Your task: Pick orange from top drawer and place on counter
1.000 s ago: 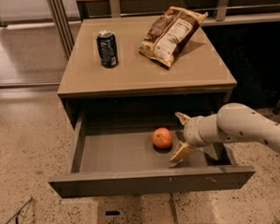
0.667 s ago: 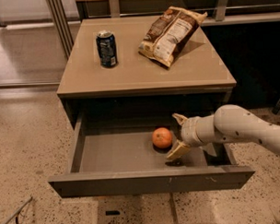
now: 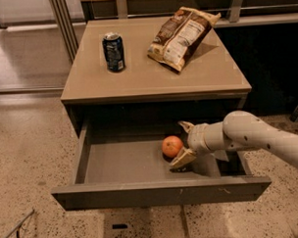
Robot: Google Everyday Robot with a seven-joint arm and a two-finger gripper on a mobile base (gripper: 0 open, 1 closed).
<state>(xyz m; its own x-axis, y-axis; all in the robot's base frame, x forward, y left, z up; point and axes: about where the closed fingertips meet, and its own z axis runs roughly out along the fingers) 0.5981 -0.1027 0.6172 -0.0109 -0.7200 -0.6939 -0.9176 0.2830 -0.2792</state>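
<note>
Orange [image 3: 172,145] sits on the floor of the open top drawer [image 3: 122,165], right of centre. Gripper [image 3: 184,142] reaches into the drawer from the right, jaws spread wide, holding nothing. Fruit lies just left of the fingertips, at the mouth of the gap; round, so no long axis. Counter [image 3: 152,76] is above and behind.

This looks like an office or a lab building, not a home: a speckled terrazzo floor [image 3: 28,159], metal frame posts [image 3: 62,21] behind, and a plain cabinet whose tan counter [image 3: 152,76] carries a soda can [image 3: 114,52] and a snack bag [image 3: 181,35]. The robot's hand [image 3: 180,144] is inside the open top drawer [image 3: 126,163], fingers spread, beside the orange [image 3: 171,145].
</note>
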